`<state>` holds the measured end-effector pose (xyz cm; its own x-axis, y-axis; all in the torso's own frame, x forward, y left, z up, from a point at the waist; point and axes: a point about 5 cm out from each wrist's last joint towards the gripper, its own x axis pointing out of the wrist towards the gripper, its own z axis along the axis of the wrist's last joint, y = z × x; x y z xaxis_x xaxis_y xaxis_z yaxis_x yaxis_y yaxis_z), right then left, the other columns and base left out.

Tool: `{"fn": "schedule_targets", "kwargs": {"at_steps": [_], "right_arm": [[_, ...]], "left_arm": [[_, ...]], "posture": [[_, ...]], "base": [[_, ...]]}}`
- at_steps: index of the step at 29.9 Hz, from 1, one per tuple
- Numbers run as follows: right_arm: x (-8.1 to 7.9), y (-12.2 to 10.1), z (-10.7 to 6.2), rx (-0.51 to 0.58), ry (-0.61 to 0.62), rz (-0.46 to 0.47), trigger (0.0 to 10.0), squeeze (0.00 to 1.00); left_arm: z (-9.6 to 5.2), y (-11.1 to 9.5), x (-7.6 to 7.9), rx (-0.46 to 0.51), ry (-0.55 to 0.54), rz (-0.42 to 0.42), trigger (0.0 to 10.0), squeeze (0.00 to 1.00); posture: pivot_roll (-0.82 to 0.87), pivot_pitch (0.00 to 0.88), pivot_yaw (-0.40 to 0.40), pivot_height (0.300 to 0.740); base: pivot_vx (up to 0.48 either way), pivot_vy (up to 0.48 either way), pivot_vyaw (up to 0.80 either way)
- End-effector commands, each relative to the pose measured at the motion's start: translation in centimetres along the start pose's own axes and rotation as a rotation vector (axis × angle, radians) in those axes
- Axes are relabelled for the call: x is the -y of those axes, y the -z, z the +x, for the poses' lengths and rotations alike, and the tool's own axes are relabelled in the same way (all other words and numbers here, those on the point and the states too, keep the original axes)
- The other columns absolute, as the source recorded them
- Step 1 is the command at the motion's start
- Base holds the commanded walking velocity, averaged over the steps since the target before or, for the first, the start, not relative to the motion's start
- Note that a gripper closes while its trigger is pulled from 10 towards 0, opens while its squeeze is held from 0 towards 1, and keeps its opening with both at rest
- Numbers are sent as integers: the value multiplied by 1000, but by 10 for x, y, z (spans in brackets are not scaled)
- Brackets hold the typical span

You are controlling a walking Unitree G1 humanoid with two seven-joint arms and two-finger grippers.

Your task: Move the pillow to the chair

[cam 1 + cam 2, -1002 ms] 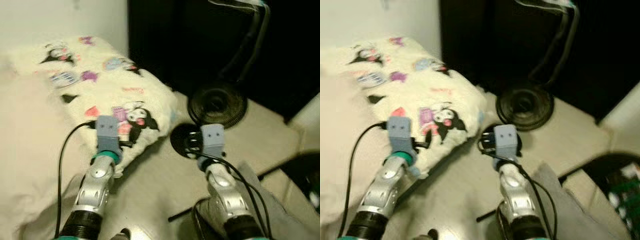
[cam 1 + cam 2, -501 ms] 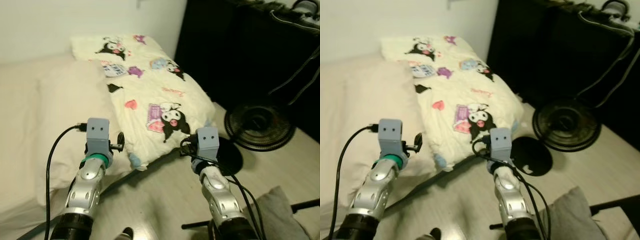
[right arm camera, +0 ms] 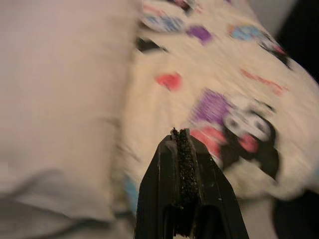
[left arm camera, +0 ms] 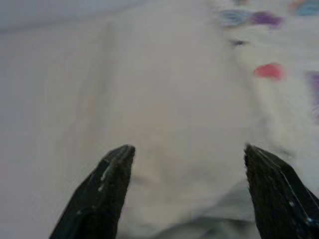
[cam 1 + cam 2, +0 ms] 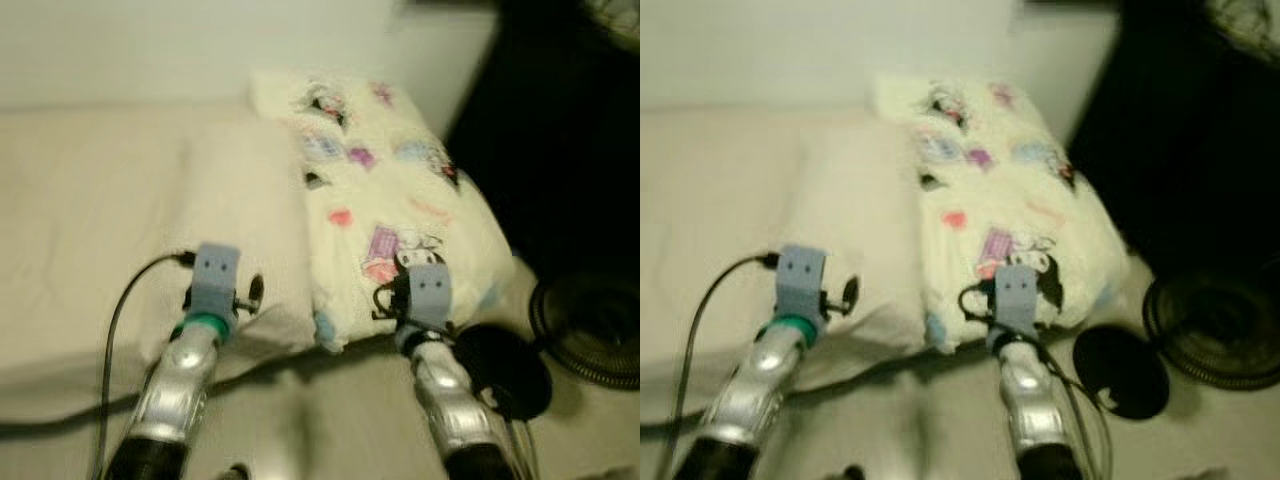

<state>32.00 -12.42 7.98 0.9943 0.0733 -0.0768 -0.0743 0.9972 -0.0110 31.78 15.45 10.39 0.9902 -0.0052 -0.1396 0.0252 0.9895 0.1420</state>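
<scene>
The bed (image 5: 80, 230) stretches ahead of both arms, and on it two cushions lie side by side, their long axes running away from the fingers toward the wall. The plain cream pillow (image 5: 245, 240) lies straight ahead of the left gripper (image 4: 187, 164); its near end sits just beyond and a little below the fingertips, with the fingers spread wide and nothing between them, apart from the fabric. The printed cartoon pillow (image 5: 400, 210) lies touching the plain one along their shared long edge, and its near corner is straight ahead of the right gripper (image 3: 180, 137), whose two fingers are pressed together with nothing held. Which of the two cushions the task means cannot be told from the frames; each arm is the nearer one to the cushion in front of it. In my judgement the spread left fingers are the better set to take hold, since the plain pillow's near short end faces them squarely, while the right fingers would have to part first. Beyond the right gripper and to its outer side, the black fan (image 5: 590, 325) and a round black base (image 5: 505, 370) stand on the floor, near the printed pillow's corner. No chair can be made out.
</scene>
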Motion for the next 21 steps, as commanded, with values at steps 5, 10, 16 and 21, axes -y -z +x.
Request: {"fn": "schedule_targets", "kwargs": {"at_steps": [5,10,16,21], "right_arm": [[3,17,-6,-51,71,64,10000,0],[2,18,-7,-49,88,76,10000,0],[5,19,-10,-45,119,88,10000,0],[10,12,-11,3,133,14,10000,0]], "left_arm": [[2,-2,-1,-21,44,46,10000,0],[4,-3,-5,-18,41,55,10000,0],[8,-8,-2,-1,51,42,10000,0],[10,-8,7,25,76,-10,10000,0]], "posture": [[128,1,31,740],[126,6,61,740],[105,19,90,740],[75,28,85,740]], "base": [[0,0,800],[0,0,800],[0,0,800],[0,0,320]]}}
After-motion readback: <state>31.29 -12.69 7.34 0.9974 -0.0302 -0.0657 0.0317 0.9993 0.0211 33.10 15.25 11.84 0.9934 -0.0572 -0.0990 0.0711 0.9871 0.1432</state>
